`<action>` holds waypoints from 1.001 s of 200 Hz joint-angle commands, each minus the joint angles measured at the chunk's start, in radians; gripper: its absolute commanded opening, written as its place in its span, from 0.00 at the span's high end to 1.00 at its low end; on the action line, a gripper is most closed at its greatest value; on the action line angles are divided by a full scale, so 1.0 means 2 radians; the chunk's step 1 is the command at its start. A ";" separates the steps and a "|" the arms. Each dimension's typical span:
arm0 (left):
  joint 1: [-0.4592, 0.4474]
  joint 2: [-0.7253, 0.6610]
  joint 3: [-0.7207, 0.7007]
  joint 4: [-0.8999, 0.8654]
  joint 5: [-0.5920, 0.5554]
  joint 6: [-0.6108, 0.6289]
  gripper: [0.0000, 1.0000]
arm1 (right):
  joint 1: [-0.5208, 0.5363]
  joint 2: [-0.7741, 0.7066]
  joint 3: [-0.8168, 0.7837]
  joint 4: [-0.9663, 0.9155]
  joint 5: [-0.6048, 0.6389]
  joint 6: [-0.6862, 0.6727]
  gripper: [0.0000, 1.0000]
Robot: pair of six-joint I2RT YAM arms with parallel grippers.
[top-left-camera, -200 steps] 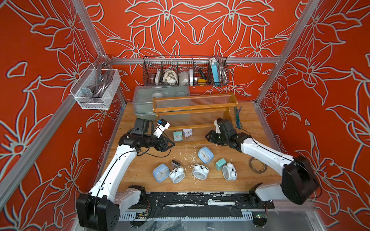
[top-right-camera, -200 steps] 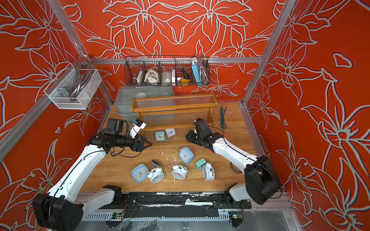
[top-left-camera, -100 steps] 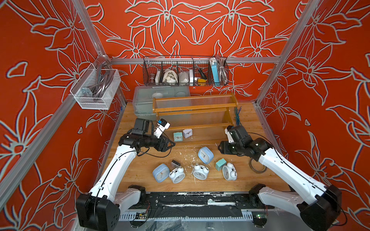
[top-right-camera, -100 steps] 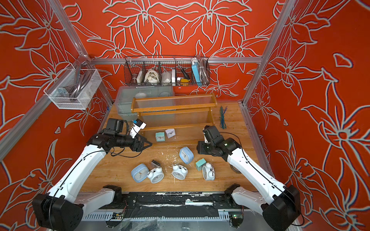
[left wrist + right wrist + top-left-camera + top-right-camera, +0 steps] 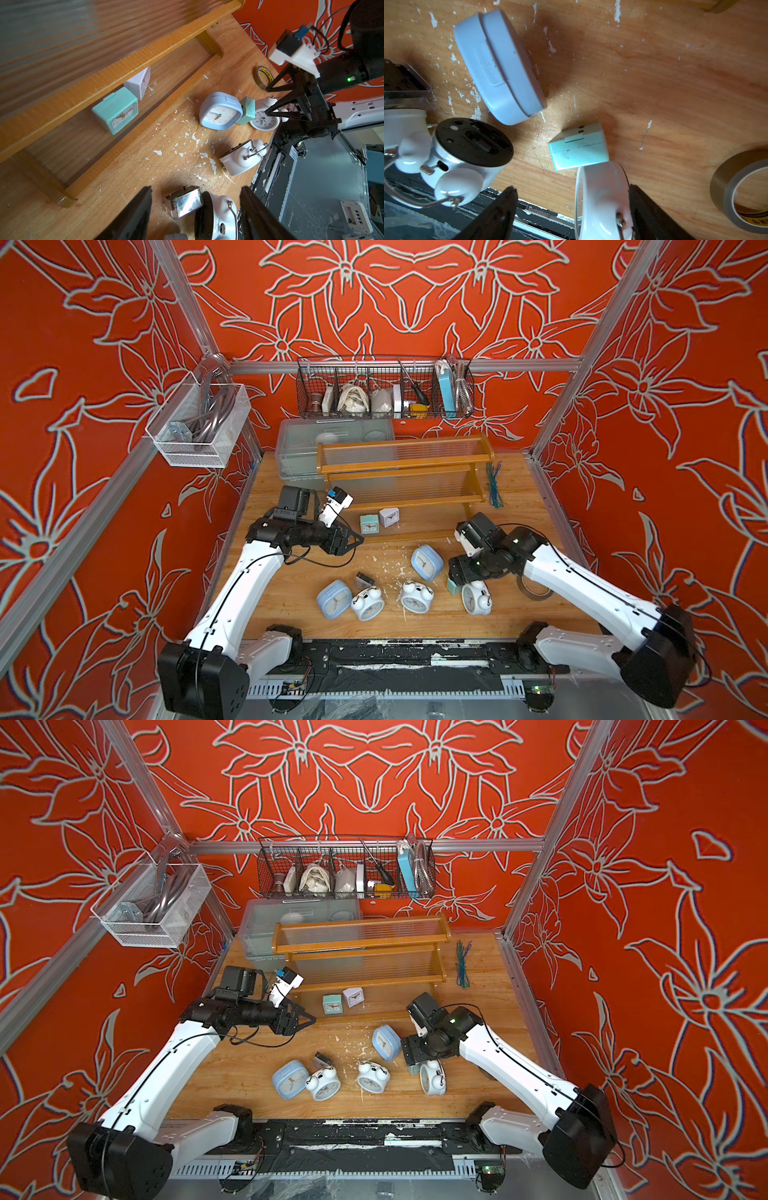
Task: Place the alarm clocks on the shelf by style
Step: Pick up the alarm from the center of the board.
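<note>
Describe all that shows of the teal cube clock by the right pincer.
The teal cube clock is a mint, glossy plastic box with a seam round its body and a flat tab on one side. Its dial is hidden. It rests on the wooden table, seemingly touching a white twin-bell clock, under the open right pincer.

A: We logged both top views as bright and evenly lit, with bowed edges.
B: Agreed. We noted soft shadows on the table (image 5: 654, 72), glare on the dark cube clock (image 5: 182, 202), and blurred fingers (image 5: 135, 214) up close.
</note>
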 commanded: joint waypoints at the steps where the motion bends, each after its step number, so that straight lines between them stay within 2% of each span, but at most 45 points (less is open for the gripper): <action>1: 0.003 -0.010 -0.005 -0.001 0.010 0.002 0.32 | 0.005 0.021 -0.007 0.004 0.012 -0.022 0.10; 56: 0.003 -0.010 -0.005 -0.001 0.009 0.002 0.32 | 0.007 0.052 -0.034 0.037 0.008 -0.030 0.08; 131: 0.004 -0.010 -0.006 0.000 0.009 0.002 0.32 | 0.007 0.082 -0.057 0.083 0.006 -0.034 0.13; 169: 0.004 -0.009 -0.006 0.000 0.009 0.002 0.32 | 0.007 0.083 -0.058 0.090 0.014 -0.037 0.19; 200: 0.004 -0.009 -0.007 0.001 0.011 0.002 0.32 | 0.007 0.065 -0.056 0.082 0.030 -0.028 0.29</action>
